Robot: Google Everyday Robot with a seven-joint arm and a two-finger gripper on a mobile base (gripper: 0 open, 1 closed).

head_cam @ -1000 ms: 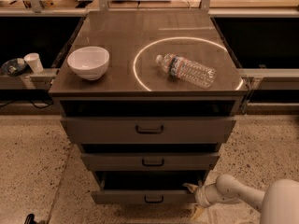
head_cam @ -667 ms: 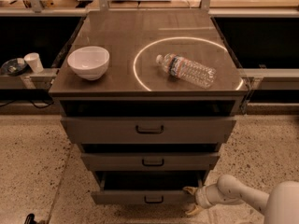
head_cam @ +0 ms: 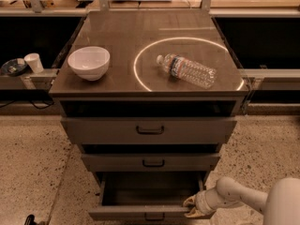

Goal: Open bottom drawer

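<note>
The bottom drawer (head_cam: pixel 140 213) is the lowest grey front of the cabinet. It stands pulled out, its dark inside showing, with a small dark bar handle (head_cam: pixel 154 217) at the centre of its front near the frame's lower edge. My gripper (head_cam: pixel 192 207) comes in from the lower right on a white arm (head_cam: pixel 243 198). It sits at the right end of the drawer's front edge, to the right of the handle. The middle drawer (head_cam: pixel 151 162) and the top drawer (head_cam: pixel 149 130) stand above it, each less far out.
On the cabinet top (head_cam: pixel 117 36) lie a white bowl (head_cam: pixel 88 62) at the left and a clear plastic bottle (head_cam: pixel 190 71) on its side inside a light ring. A white cup (head_cam: pixel 33 63) stands on a ledge at the left. Speckled floor (head_cam: pixel 33 163) surrounds the cabinet.
The bottom drawer has come out a little further towards the camera. The gripper and arm have drawn slightly back with it.
</note>
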